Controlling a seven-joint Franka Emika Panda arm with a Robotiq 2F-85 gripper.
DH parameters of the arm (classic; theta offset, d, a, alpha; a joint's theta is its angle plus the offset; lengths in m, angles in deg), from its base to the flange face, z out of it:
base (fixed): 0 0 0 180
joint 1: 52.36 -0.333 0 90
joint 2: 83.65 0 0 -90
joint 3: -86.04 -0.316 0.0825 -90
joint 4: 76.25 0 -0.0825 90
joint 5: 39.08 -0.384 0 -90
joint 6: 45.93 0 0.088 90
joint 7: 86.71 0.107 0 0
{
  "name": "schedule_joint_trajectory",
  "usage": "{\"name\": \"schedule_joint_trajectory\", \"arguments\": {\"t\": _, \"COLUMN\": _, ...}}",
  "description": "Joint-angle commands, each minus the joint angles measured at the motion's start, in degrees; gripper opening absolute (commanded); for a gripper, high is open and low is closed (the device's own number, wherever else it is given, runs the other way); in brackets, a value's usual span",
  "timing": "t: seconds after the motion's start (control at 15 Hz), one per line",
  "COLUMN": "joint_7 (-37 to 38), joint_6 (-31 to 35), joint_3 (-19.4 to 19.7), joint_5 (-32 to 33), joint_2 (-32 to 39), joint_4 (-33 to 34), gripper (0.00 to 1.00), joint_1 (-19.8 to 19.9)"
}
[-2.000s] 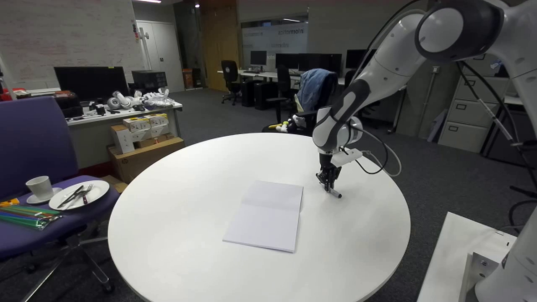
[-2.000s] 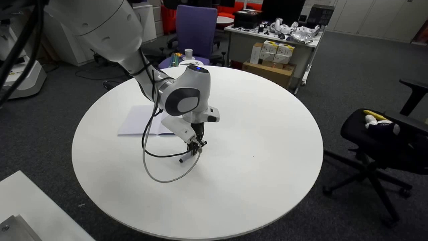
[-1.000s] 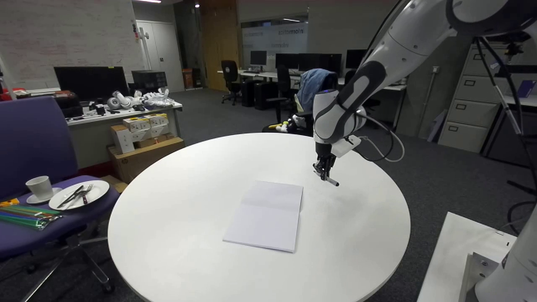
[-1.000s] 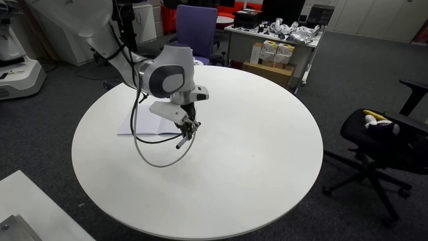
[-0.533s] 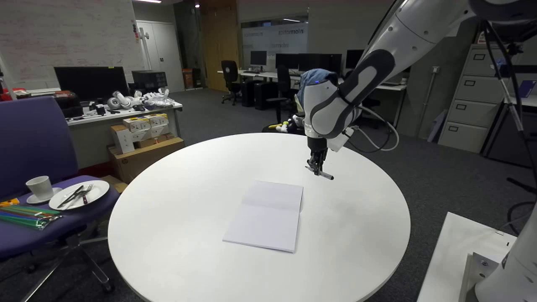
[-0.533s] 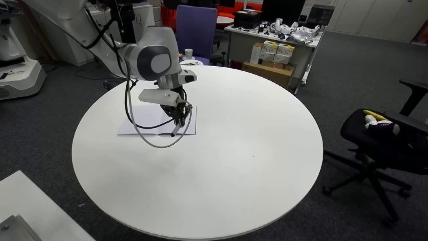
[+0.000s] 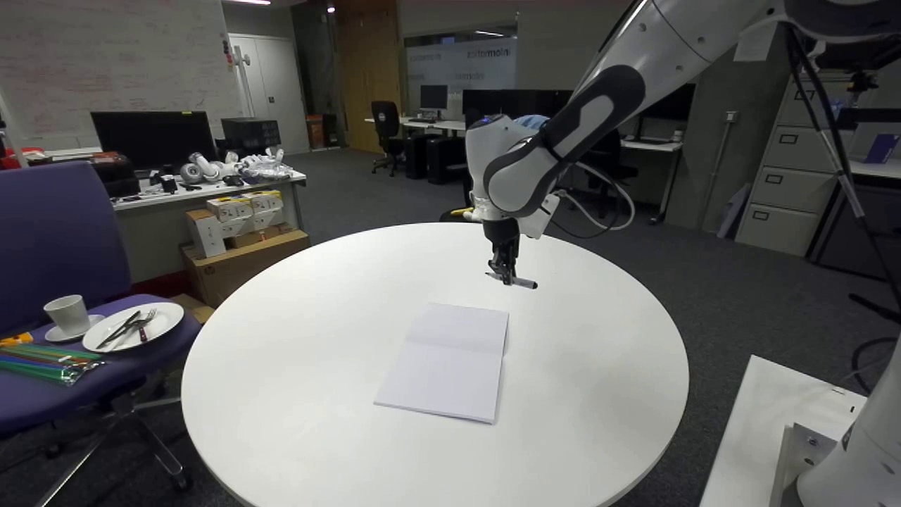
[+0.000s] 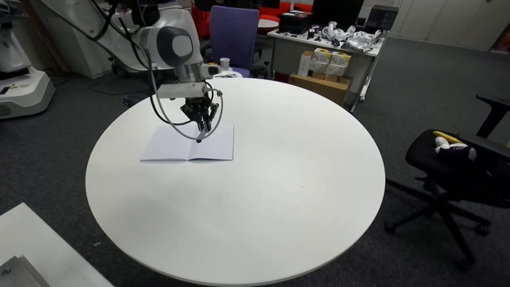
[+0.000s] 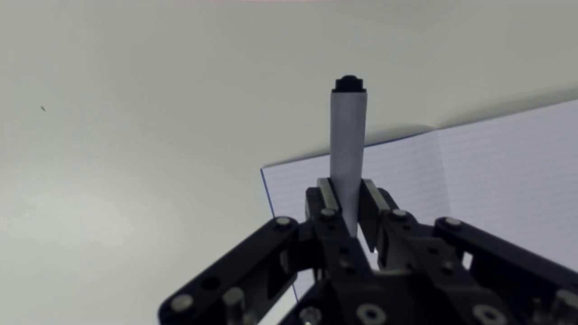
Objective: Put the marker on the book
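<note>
Transfer of the marker to the book: likely the carry phase, placing not yet done. The gripper: jaws narrowed onto the marker's barrel, one on each side, black end protruding. Marker pos.: aloft about the book's edge, apart from its pp.; in the wrist view the barrel crosses that edge near a corner, black end showing beyond it against the table. Exact ht. over the book can't be read. Book: flat on the table, spread at its fold, lined pp. facing up.

Procedure (judged): (a) shift farther in over the book, until both ends fall within its edges; (b) aim for one pg., clear of the fold, prob. the flattest part; (c) hold the barrel approx. level & lower slowly to light contact w/ the pg.; (d) part the jaws gently, then lift straight up. N.B.: a round barrel may roll if dropped; pressing hard could push the book along.
</note>
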Motion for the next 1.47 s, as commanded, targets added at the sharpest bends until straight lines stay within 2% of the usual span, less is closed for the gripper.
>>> {"name": "schedule_joint_trajectory", "arguments": {"t": 0.0, "joint_7": -1.0, "joint_6": -5.6, "joint_3": -1.4, "joint_5": 1.4, "joint_2": 3.5, "joint_4": 8.5, "gripper": 0.07, "joint_1": -1.3}}
{"name": "schedule_joint_trajectory", "arguments": {"t": 0.33, "joint_7": -8.0, "joint_6": -9.1, "joint_3": -4.2, "joint_5": -1.6, "joint_2": 7.4, "joint_4": 15.8, "gripper": 0.07, "joint_1": -0.3}}
{"name": "schedule_joint_trajectory", "arguments": {"t": 0.6, "joint_7": -11.1, "joint_6": -10.9, "joint_3": -4.9, "joint_5": -1.7, "joint_2": 9.9, "joint_4": 19.0, "gripper": 0.07, "joint_1": -0.3}}
{"name": "schedule_joint_trajectory", "arguments": {"t": 1.0, "joint_7": -19.3, "joint_6": -12.9, "joint_3": -7.4, "joint_5": -5.9, "joint_2": 11.9, "joint_4": 20.2, "gripper": 0.07, "joint_1": 1.3}}
{"name": "schedule_joint_trajectory", "arguments": {"t": 1.4, "joint_7": -21.8, "joint_6": -13.6, "joint_3": -7.9, "joint_5": -8.1, "joint_2": 12.3, "joint_4": 19.3, "gripper": 0.07, "joint_1": 2.5}}
